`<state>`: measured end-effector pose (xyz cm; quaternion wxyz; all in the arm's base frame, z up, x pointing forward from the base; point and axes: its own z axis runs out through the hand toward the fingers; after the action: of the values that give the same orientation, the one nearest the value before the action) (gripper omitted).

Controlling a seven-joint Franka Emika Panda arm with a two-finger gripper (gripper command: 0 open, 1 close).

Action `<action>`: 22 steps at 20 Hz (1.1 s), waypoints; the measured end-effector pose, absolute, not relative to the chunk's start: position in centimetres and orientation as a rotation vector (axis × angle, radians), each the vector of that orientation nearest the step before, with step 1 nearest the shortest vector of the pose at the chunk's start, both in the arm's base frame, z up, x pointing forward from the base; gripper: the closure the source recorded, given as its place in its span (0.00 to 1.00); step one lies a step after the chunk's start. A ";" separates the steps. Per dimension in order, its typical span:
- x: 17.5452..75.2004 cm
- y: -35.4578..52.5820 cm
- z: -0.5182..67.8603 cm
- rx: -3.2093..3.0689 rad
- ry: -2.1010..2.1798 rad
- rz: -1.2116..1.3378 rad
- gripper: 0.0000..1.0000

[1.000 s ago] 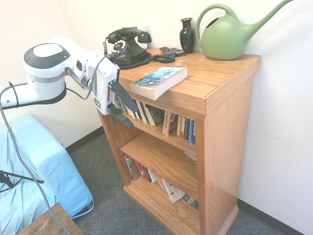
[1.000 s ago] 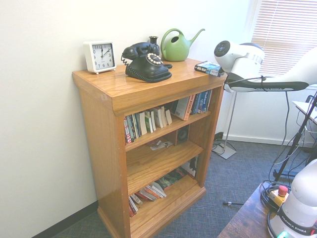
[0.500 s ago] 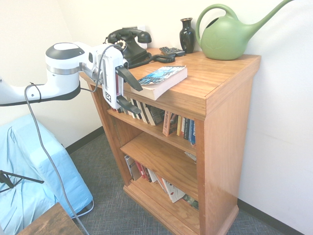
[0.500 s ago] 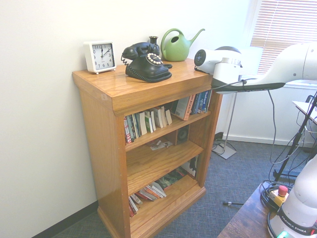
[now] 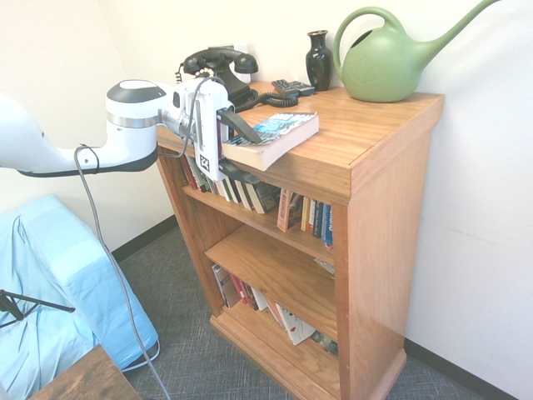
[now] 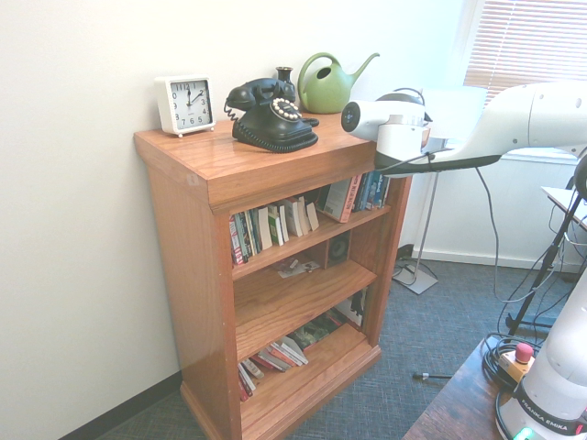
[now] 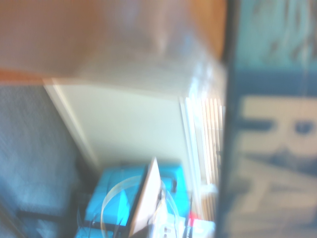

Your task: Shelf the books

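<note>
The book point(image 5: 279, 133), a thick paperback with a blue-teal cover and cream page edges, lies flat on top of the shelf point(image 5: 375, 125), its near end jutting over the front edge. My gripper point(image 5: 256, 162) stands open at that end. One finger is above the book's corner and the other below the shelf top's overhang. In the second exterior view the arm's head hides the book. The wrist view shows the book's cover point(image 7: 272, 124) very close and blurred, with large white letters.
On the shelf top stand a black telephone point(image 5: 218, 71), a dark vase point(image 5: 318, 58), a green watering can point(image 5: 391, 62) and a white clock point(image 6: 185, 104). Rows of thin books point(image 5: 304, 212) fill the upper tier. A blue-covered object point(image 5: 58, 283) sits on the floor at left.
The arm has moved right, nearly level, along the shelf top's edge to the book. The open fingers now straddle the book's near end.
</note>
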<state>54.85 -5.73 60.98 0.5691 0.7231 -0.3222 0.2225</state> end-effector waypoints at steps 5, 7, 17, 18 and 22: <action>55.5 -5.6 61.0 1.698 -0.756 0.524 1.00; 55.6 -6.0 61.0 1.696 -0.762 0.520 1.00; 56.0 -7.1 61.0 1.692 -0.770 0.506 1.00; 56.0 -7.1 61.0 1.693 -0.770 0.507 1.00; 56.1 -7.1 61.0 1.696 -0.767 0.510 1.00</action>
<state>56.08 -7.13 60.95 0.5696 0.7223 -0.3267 0.2172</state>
